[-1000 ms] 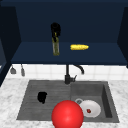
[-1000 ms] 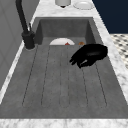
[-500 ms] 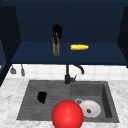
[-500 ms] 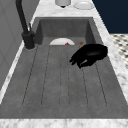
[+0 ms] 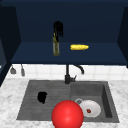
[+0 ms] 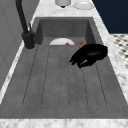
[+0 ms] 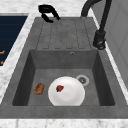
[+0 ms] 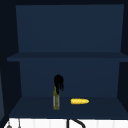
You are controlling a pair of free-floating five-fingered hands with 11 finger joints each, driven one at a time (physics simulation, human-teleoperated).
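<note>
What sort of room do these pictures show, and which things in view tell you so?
Most likely a kitchen: a grey sink with a ribbed drainboard and a black faucet, a white plate in the basin, and a wall cabinet above holding a bottle and a corn cob.

The hand [image 5: 58,29] covers the bottle [image 5: 56,47] top at 12 o'clock; its grip cannot be told. The red ball [image 5: 67,115] is cut at 6 o'clock and hides part of the plate [image 5: 91,109].

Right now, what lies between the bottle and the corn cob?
Nothing: the shelf between the bottle and the corn cob is bare, as upper and front views show.
</note>
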